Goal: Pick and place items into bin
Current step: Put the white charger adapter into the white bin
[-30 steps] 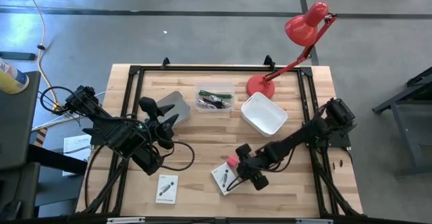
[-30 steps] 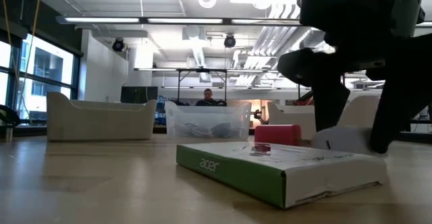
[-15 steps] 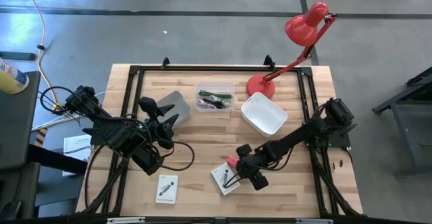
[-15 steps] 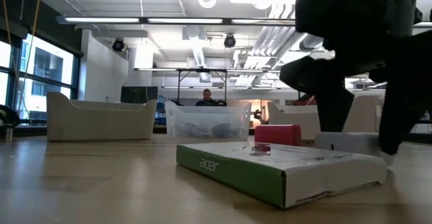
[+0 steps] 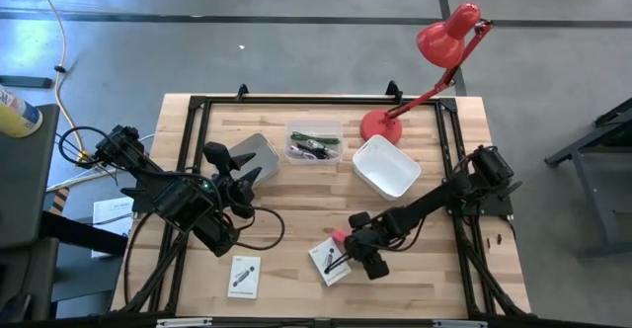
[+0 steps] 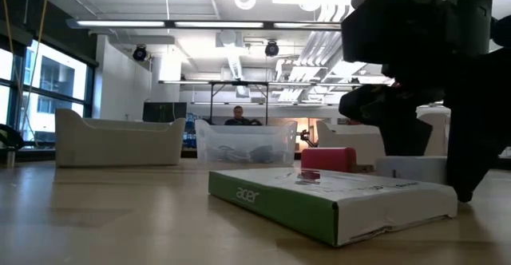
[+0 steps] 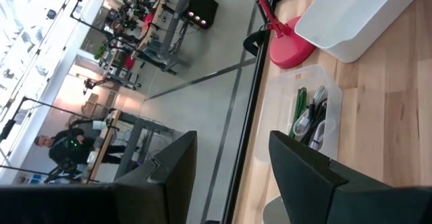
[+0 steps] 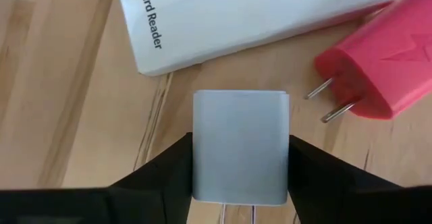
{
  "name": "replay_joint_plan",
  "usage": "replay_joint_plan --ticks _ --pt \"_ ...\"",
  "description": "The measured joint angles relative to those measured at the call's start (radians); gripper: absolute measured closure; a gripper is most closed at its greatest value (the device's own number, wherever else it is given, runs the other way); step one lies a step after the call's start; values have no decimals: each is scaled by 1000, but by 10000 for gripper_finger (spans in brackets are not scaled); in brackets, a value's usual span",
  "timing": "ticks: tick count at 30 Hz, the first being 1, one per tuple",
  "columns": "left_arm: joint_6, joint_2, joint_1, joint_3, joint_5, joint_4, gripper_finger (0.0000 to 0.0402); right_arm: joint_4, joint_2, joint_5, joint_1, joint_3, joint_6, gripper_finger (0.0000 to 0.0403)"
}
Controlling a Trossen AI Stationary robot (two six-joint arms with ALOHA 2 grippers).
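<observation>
Dark jaws flanking smooth boxy white charger (image 8: pixel 241 146)

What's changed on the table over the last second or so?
The right gripper has lowered slightly, turned a little and closed onto the small white charger, its fingers now against both sides. The pink charger, the other card box, the bins and the left gripper stayed put.

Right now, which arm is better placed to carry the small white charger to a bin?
The right arm. Its right gripper already has a finger on each side of the white charger, beside the pink plug. The left gripper hangs open far away, near the grey bin.
</observation>
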Motion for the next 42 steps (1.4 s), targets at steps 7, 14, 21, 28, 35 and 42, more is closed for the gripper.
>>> replay_joint_plan --ticks 7,14,21,28,35,42 --pt "1 0 0 0 0 0 229 1 0 -26 0 0 79 202" --pt "1 0 0 0 0 0 229 1 -2 -49 0 0 150 214" --pt "10 0 0 0 -2 0 229 -19 -23 -40 0 0 204 204" --pt "29 0 0 0 -31 0 229 -83 -103 21 -12 0 239 218" --pt "28 0 0 0 -66 0 229 -223 -251 170 -52 0 269 203" --pt "29 0 0 0 -83 0 229 -418 -436 383 -138 0 269 214"
